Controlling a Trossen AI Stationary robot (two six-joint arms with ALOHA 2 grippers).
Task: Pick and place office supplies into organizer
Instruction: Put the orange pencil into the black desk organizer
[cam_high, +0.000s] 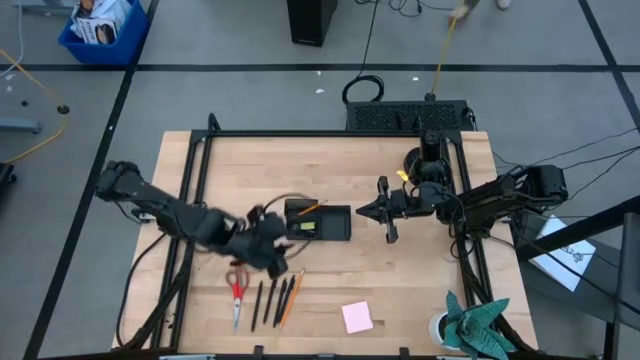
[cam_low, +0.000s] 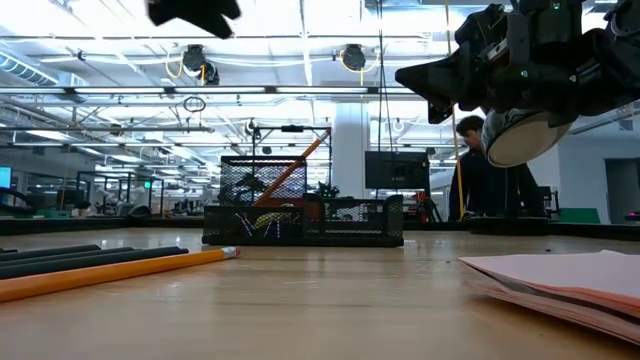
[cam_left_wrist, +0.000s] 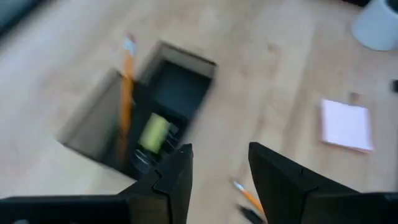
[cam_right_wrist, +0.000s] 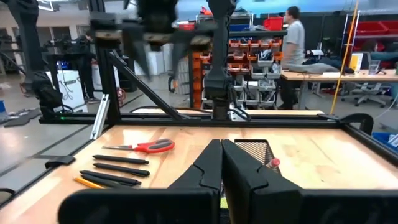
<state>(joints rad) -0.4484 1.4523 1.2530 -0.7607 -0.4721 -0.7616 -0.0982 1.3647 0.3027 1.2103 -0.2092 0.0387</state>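
The black organizer (cam_high: 318, 221) stands mid-table. An orange pencil (cam_left_wrist: 126, 93) leans in it, its upper end over the rim, and a yellow-green bit (cam_left_wrist: 154, 132) lies inside. My left gripper (cam_left_wrist: 221, 155) hovers open above the table just left of and nearer than the organizer (cam_left_wrist: 180, 87), with nothing between its fingers. My right gripper (cam_high: 385, 212) hangs shut to the organizer's right, above the table. Red-handled scissors (cam_high: 237, 290), dark pens (cam_high: 262, 300), an orange pencil (cam_high: 292, 295) and a pink sticky-note pad (cam_high: 357, 317) lie flat near the front edge.
A plant in a white pot (cam_high: 468, 327) stands at the near right corner. A round black mount (cam_high: 425, 160) sits at the far right of the table. Bare wood lies between the organizer and the far edge.
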